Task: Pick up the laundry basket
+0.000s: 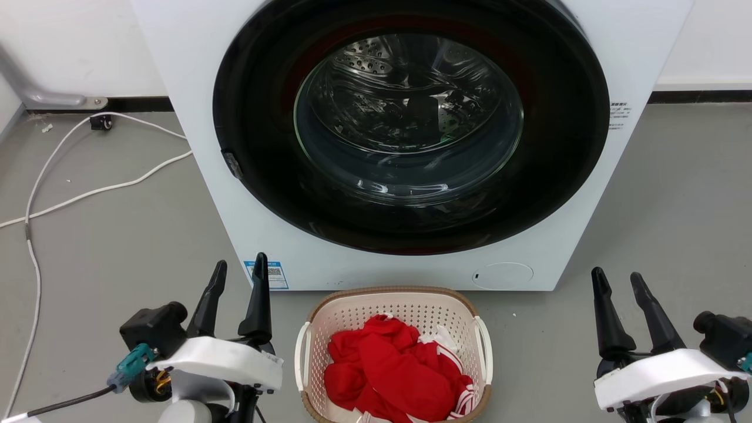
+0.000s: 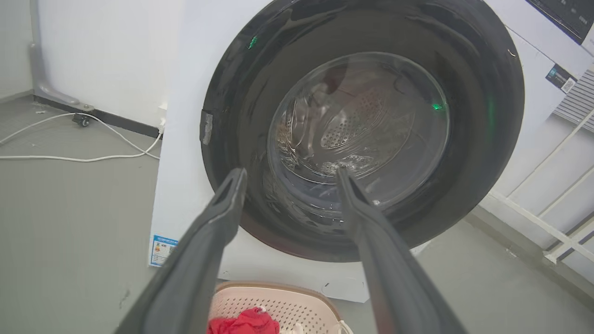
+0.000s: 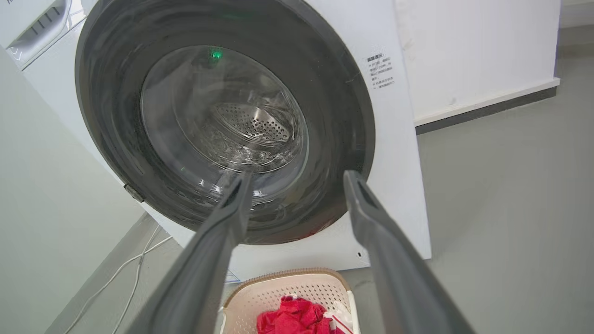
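Both grippers stand with fingers spread and nothing between them: the left gripper [image 1: 240, 261] at the lower left of my head view, the right gripper [image 1: 616, 274] at the lower right. Each is well apart from the laundry basket [image 1: 346, 314], which sits between them on the grey floor [image 1: 646, 223], just in front of the washing machine [image 1: 194, 88]. I lose the basket's near end below the bottom edge. Inside lie red clothes [image 1: 388, 367] with white stripes; I cannot tell how many pieces. On both wrist cameras the basket's far rim shows low between the fingers, the rest cut off. Despite some glare on the round door [image 1: 411, 129], I can see into the drum, which looks empty. Print on the blue sticker [image 1: 266, 275] is too small to read.
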Motion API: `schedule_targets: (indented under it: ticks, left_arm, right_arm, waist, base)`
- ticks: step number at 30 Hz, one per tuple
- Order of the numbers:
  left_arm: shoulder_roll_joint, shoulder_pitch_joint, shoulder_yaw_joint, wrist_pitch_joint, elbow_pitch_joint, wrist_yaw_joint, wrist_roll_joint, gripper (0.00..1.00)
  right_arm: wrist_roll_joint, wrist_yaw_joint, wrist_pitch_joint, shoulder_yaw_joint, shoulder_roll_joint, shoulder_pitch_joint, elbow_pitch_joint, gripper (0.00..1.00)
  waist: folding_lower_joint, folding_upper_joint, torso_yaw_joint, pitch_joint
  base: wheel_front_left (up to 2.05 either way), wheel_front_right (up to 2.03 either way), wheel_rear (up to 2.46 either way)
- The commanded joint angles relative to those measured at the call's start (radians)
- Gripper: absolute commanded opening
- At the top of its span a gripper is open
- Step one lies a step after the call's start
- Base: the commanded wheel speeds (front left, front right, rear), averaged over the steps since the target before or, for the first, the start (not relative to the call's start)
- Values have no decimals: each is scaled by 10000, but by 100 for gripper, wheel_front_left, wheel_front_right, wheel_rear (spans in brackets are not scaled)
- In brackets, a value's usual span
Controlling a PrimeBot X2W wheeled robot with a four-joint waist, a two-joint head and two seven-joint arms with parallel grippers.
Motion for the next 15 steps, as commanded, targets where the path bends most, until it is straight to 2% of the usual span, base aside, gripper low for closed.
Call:
schedule_targets:
  ticks: [1,15]
  left_arm:
    - [41,-169,-29,-77,-64,66,232,100]
    - [214,-117,-305,-408,25,454,1752,100]
  right_arm:
    - [-256,0,-51,15,13,35,-160,100]
    - [-1993,0,26,64,22,213,-360,100]
  waist:
    - [-1,-1,-1,1]
    - [-1,-1,-6,-21]
  base:
    - [0,0,0]
    - [0,0,0]
